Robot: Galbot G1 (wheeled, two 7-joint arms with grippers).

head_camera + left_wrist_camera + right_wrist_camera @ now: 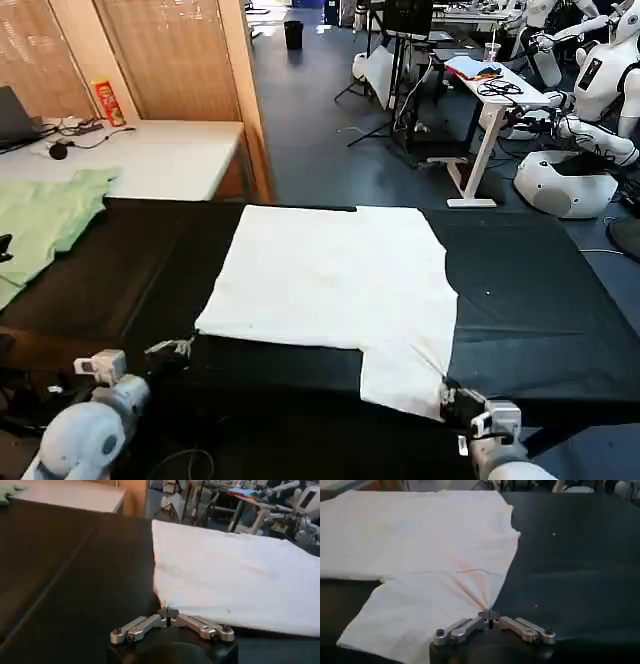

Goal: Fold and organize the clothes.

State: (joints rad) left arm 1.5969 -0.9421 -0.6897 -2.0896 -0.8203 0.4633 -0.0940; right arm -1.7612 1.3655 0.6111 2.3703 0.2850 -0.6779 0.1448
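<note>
On the black table (530, 300): white T-shirt (330, 280) lies spread flat, plain side up, near the middle of the head view.
Shirt outline: one sleeve (405, 375) sticks out toward 5 o'clock, reaching the table's near edge; the bottom hem is the straight edge running from 11 to 7 o'clock.
Right gripper (452, 398): at 5 o'clock in the head view, on the tip of that near sleeve. In the right wrist view the fingers (489, 615) are pinched together on the cloth, and creases fan out across the sleeve (420, 615) from the pinch point.
Left gripper (175, 348): at 7 o'clock, at the table's near edge, just beside the shirt's near left corner.
Left grip state: in the left wrist view the fingertips (168, 612) are drawn together right at the corner of the cloth (235, 575); whether any fabric sits between them, cannot tell.
Green garment (45, 220): at 9 o'clock, draped on the table's left end, well apart from the shirt.
White side table (150, 155): at 10 o'clock behind the black table, with a red can (105, 100) standing on it.
</note>
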